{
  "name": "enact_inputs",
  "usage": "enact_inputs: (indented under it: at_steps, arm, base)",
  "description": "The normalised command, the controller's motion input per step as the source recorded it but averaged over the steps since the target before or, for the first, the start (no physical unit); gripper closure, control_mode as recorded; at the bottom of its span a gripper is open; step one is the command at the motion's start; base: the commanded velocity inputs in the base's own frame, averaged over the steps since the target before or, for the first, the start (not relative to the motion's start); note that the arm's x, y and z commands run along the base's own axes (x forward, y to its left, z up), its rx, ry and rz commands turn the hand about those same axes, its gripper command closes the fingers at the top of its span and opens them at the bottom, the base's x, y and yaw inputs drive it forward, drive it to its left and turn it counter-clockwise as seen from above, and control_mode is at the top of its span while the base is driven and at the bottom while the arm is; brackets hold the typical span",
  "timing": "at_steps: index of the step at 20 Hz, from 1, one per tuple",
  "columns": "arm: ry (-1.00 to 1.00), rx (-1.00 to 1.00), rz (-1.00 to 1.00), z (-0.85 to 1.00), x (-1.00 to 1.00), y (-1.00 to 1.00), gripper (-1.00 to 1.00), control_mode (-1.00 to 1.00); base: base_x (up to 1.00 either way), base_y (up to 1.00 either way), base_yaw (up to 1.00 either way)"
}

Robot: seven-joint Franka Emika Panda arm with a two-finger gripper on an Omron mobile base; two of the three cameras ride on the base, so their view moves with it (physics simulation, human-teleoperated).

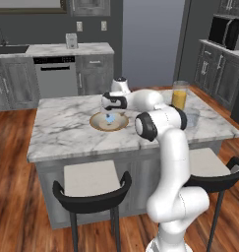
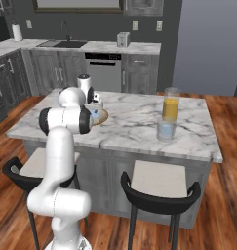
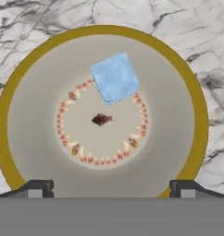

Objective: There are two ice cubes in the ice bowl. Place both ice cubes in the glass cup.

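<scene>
Fingers (image 3: 41, 188) spread wide, nothing between them, poised directly above the ice bowl (image 3: 196, 106). One ice cube (image 3: 115, 77), a pale-blue translucent block with square faces, lies beyond the bowl's centre, ahead of the fingertips. Bowl glazed beige, golden rim. Glass cup (image 2: 166, 130) stands well right on the marble worktop (image 2: 134, 117).

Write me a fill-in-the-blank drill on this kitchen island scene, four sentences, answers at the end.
1. The hand view shows ____ ice cube lying in the bowl.
2. The gripper hangs right above the ____.
3. The tall glass beside the clear cup holds ____ liquid.
4. The bowl's rim is golden-brown and its inside is ____.

Missing words: one; bowl; orange; beige
</scene>
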Motion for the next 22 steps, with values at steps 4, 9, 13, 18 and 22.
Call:
enact_inputs:
  at_steps: [4, 9, 13, 18, 22]
  arm:
    - [0.0, -0.08, 0.0, -0.35, 0.24, 0.13, -1.0, -1.0]
    - [0.0, -0.06, 0.0, -0.32, 0.23, 0.05, -1.0, -1.0]
    - [0.0, -0.01, 0.0, -0.1, 0.18, 0.0, -1.0, -1.0]
    - [0.0, 0.0, 0.0, -0.03, 0.25, 0.0, -1.0, -1.0]
    - [0.0, 0.0, 0.0, -0.1, 0.26, 0.0, -1.0, -1.0]
  base:
    - [0.0, 0.0, 0.0]
    - [0.0, 0.0, 0.0]
    - [0.0, 0.0, 0.0]
    - [0.0, 0.0, 0.0]
    - [0.0, 0.0, 0.0]
